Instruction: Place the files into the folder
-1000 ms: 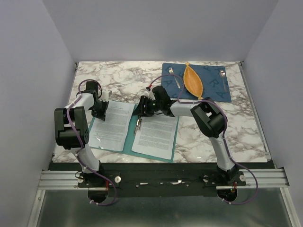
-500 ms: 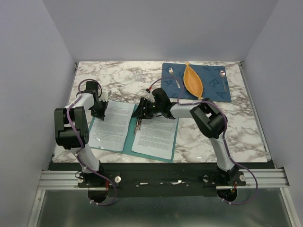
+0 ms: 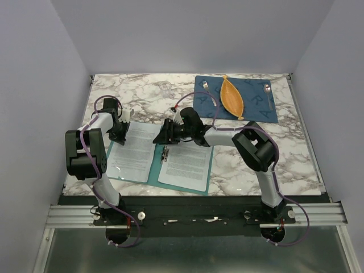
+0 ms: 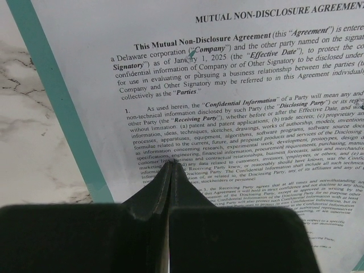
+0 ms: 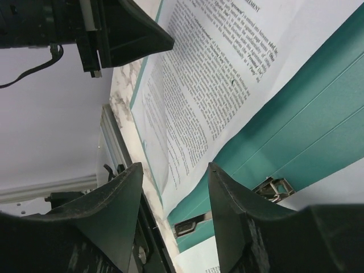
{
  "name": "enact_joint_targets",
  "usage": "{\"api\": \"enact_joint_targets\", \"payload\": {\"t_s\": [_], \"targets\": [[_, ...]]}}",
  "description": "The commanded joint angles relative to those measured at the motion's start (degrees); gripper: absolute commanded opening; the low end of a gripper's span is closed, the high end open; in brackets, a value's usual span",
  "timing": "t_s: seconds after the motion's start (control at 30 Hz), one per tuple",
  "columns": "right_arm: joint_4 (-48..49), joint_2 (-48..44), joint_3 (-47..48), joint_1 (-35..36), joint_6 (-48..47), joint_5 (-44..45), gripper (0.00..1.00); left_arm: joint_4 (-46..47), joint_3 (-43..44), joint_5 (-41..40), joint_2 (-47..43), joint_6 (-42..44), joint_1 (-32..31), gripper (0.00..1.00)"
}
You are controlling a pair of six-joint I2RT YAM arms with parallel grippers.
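Open on the marble worktop (image 3: 273, 153), the teal folder (image 4: 62, 108) carries the files (image 3: 136, 151), one printed sheet on each side of its spine (image 5: 301, 131). The left claw (image 4: 170, 170), shut tight with nothing between its fingers, points its tip at the sheet left of the spine, toward that sheet's outer edge; whether it touches the paper cannot be told. The right claw (image 5: 173, 182), jaws apart and empty, hovers over the same sheet's inner edge, just beside the spine.

The step appears to be settling this sheet into place. Done well, the shut claw pins the page lightly, so it neither slides nor creases, while the open claw comes in low and closes on paper alone, clear of the small metal clip (image 5: 273, 187) on the spine.

The folder is flat and thin, its green showing as a border round the pages. The sheets are bluish-white, dense with small black type; one is headed as a mutual non-disclosure agreement.
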Motion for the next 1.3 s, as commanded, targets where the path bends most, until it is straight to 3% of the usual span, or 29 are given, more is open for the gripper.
{"api": "enact_joint_targets", "payload": {"t_s": [0.0, 0.43, 0.73, 0.83, 0.87, 0.9, 1.0, 1.03, 1.13, 1.2, 1.27], "targets": [[1.6, -2.7, -2.9, 1.3, 0.1, -0.6, 0.58, -0.1, -0.9, -2.2, -1.7, 1.3, 0.3, 0.05], [1.2, -6.9, -5.2, 3.4, 0.1, 1.0, 0.55, -4.0, 1.8, -0.1, -4.9, 0.5, 0.4, 0.05], [-3.4, -10.5, -1.5, 3.2, -6.1, 2.0, 0.5, -12.5, 9.3, 6.2, -15.9, -4.3, -0.3, 0.14], [-1.3, -15.9, -4.2, 3.4, -10.9, 4.5, 0.42, -13.3, 10.3, 4.8, -19.5, -7.1, -0.7, 0.58], [-1.0, -17.6, -5.5, 3.8, -12.6, 5.5, 0.4, -13.2, 10.1, 4.5, -20.0, -7.8, -0.7, 0.93], [-1.4, -21.3, -6.8, 4.1, -14.6, 8.0, 0.38, -13.9, 9.9, 5.1, -19.4, -7.9, -0.8, 0.99], [-8.0, -25.1, -6.6, 5.4, -23.3, 11.5, 0.29, -18.0, 13.2, 8.3, -15.0, -8.2, -1.4, 0.98], [-11.1, -27.0, -6.8, 5.5, -26.1, 13.4, 0.19, -17.5, 13.3, 7.0, -15.7, -8.5, -2.2, 0.96], [-12.6, -31.8, -11.1, 5.7, -27.8, 18.5, 0.01, -10.4, 11.3, 1.9, -24.8, -10.6, -8.7, 0.9], [-12.7, -34.5, -14.1, 5.6, -27.5, 22.0, 0.01, -3.0, 7.8, -0.9, -32.6, -11.8, -11.4, 0.64], [-12.7, -37.2, -17.8, 5.3, -24.3, 25.9, 0.01, 2.2, 3.8, -2.6, -37.7, -14.2, -11.7, 0.45]]}}
